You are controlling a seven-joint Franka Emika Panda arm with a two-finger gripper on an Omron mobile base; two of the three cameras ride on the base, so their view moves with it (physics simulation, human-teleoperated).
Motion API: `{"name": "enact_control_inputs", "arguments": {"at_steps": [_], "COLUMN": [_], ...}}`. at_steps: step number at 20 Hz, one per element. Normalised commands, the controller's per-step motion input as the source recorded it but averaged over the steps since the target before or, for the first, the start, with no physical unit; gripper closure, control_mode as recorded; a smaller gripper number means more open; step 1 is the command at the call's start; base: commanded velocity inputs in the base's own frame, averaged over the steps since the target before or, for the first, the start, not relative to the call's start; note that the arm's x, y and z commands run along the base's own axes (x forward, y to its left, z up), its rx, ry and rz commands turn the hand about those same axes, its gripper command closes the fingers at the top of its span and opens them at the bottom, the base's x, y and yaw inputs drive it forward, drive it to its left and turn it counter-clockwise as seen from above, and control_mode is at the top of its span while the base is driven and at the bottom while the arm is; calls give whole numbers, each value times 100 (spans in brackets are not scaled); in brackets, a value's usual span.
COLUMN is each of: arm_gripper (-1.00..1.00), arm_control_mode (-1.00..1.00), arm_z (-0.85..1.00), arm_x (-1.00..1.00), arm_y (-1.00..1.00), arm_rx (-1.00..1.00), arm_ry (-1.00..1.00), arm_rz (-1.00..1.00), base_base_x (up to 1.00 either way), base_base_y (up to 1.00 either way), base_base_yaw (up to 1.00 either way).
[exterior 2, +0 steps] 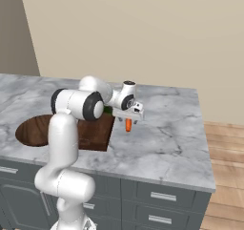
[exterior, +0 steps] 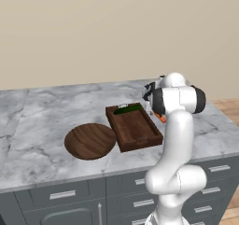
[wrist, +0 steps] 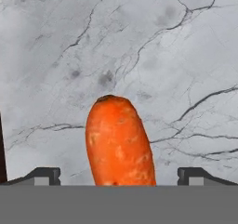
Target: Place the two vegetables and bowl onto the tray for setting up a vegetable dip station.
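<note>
Carrot (wrist: 120, 141) lying on the marble counter (wrist: 186, 42) just right of the tray (exterior: 135, 128), centred between the fully spread jaws of the empty gripper (wrist: 119, 175). Closing too high risks the rounded carrot rolling or squirting free.

Grey-veined white marble countertop (exterior: 46, 112) over dark grey drawer cabinets (exterior: 63, 196).
Silver bar handles (exterior 2: 163, 196) line the drawer fronts; plain beige wall (exterior: 93, 32) behind, light wooden floor (exterior 2: 226, 148) past the counter's right edge.
</note>
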Motion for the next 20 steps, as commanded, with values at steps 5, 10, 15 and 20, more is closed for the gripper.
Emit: {"name": "enact_control_inputs", "arguments": {"at_steps": [5, 10, 15, 20], "arm_gripper": [100, 100, 100, 100], "arm_control_mode": [-100, -100, -100, -100], "arm_z": [-23, -10, 0, 11], "arm_x": [18, 2, 0, -16], "arm_y": [-1, 0, 0, 1], "arm_rx": [0, 0, 0, -2], "arm_ry": [0, -3, 0, -13], "arm_rz": [0, 0, 0, 6], "base_base_x": [0, 0, 0, 0], "base_base_y": [0, 0, 0, 0], "base_base_yaw": [0, 0, 0, 0]}}
